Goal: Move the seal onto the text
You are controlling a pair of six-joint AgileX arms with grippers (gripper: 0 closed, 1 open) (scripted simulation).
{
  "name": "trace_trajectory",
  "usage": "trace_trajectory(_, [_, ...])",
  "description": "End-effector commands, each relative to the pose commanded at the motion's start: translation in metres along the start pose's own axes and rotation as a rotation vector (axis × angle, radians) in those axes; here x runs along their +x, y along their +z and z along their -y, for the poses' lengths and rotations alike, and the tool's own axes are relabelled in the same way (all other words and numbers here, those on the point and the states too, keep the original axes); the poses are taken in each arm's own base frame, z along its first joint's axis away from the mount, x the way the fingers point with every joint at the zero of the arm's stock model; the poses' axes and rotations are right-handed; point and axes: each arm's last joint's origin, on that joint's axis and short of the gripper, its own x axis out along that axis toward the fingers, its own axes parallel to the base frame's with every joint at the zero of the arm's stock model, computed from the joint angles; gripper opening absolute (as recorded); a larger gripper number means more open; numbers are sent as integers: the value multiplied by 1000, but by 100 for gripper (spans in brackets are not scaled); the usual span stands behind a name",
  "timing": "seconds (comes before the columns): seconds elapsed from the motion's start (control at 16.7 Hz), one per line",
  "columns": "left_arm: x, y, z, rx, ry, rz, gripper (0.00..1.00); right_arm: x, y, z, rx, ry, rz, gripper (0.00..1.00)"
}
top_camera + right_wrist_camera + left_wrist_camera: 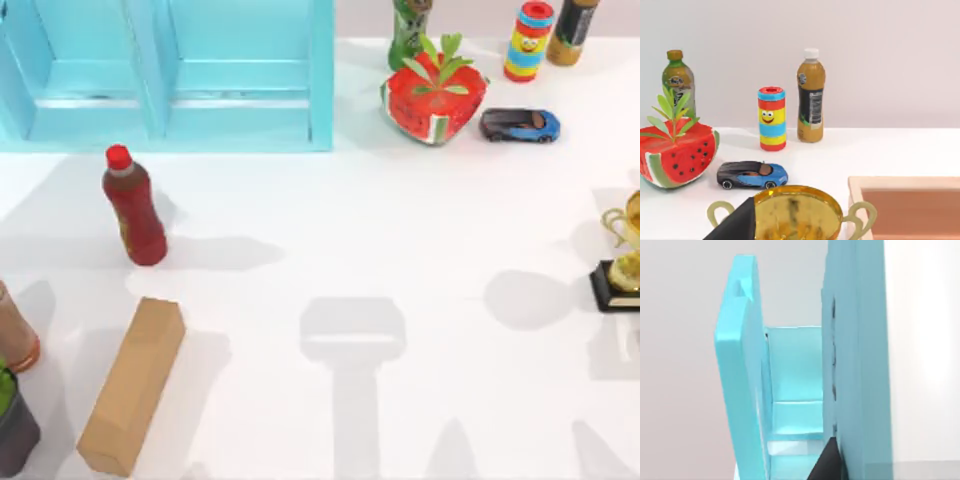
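The white table carries a light-blue shelf unit at 11 o'clock in the top view. A long cardboard box lies at 8 o'clock and a watermelon planter stands at 1. A red bottle stands at 9, a gold trophy at 3, and a toy car just beside the planter.

A dark wedge, probably the left gripper, sits close against the shelf wall. Another, probably the right gripper, hangs just over the trophy. Whether either is apart or together I cannot tell, nor where the seal and the book lie.

The risks are clipping the shelf, toppling the trophy, or mistaking the tan box for the seal.
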Motion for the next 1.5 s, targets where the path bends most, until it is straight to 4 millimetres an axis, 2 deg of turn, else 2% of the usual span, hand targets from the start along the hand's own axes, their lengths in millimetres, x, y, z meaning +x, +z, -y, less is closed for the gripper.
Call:
trace_trajectory(0.24, [-4,-1,0,-4,-1,-3,0,0,0,0,0,0,0,100])
trace_trajectory(0.42, [0,-2,3,-10,-7,-6,0,0,0,0,0,0,0,100])
trace_trajectory(0.54, [9,2,15,-34,-21,-1,0,0,0,0,0,0,0,100])
trace_trajectory(0.66, [23,7,37,-79,-50,7,0,0,0,0,0,0,0,100])
trace_trajectory(0.84, [50,15,92,-192,-118,21,0,0,0,0,0,0,0,100])
trace_trajectory(1.08, [74,20,192,-423,-224,32,0,0,0,0,0,0,0,100])
trace_trajectory(1.26, [75,13,274,-651,-293,12,0,0,0,0,0,0,0,100])
trace_trajectory(1.5, [54,-18,376,-983,-327,-56,0,0,0,0,0,0,0,100])
